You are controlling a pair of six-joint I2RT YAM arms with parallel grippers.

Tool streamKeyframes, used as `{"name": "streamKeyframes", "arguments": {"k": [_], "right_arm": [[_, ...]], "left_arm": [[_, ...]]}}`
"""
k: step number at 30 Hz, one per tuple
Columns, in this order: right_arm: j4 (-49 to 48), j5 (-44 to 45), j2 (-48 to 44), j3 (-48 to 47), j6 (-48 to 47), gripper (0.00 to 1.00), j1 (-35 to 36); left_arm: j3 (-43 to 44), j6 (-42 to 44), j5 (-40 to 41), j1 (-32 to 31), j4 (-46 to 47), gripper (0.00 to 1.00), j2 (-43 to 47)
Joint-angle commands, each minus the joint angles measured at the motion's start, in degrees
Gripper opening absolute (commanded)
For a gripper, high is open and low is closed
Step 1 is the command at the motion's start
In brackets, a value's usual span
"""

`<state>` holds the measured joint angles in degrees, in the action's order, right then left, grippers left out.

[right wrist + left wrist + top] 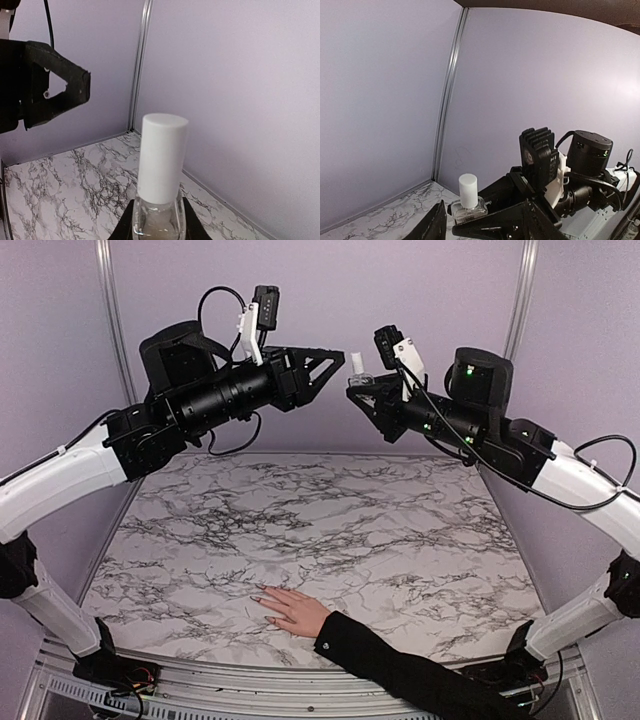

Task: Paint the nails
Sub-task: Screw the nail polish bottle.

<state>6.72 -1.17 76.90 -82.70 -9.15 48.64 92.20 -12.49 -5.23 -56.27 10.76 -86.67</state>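
Presently the right gripper (362, 386) is clamped on a small clear glass bottle (158, 217); left gripper (332, 365) jaws apart. Its smooth white cylindrical cap (161, 155) looks light, slippery; grip mid-height.

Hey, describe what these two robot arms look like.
The left arm and right arm have white lower links, black upper sections and loose black cables. The left gripper and right gripper are black and triangular.
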Motion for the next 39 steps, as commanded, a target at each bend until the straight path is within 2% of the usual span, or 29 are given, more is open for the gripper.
{"name": "streamKeyframes", "arguments": {"k": [1, 14, 24, 28, 33, 39], "right_arm": [[1.22, 8.86, 1.08, -0.98, -0.61, 0.0, 1.47], [2.61, 8.58, 2.21, -1.71, -1.23, 0.0, 2.32], [3.17, 8.0, 2.9, -2.8, -2.54, 0.0, 2.5], [3.05, 8.34, 2.91, -3.14, -2.4, 0.0, 2.44], [2.95, 8.19, 2.99, -3.78, -2.12, 0.0, 2.5], [3.06, 8.2, 2.73, -3.7, -1.8, 0.0, 2.5]], "left_arm": [[3.85, -1.2, 9.97, -0.67, 0.4, 0.53, -3.27], [10.3, -3.48, 11.26, -1.03, -3.66, 0.48, -9.13], [11.0, -4.98, 11.16, -0.95, -4.53, 0.3, -10.53], [10.48, -6.12, 10.61, -0.95, -4.59, 0.3, -10.57], [9.4, -6.38, 12.27, -0.87, -5.02, 0.39, -9.8], [7.97, -6.0, 14.45, -0.86, -5.23, 0.4, -8.32]]}}
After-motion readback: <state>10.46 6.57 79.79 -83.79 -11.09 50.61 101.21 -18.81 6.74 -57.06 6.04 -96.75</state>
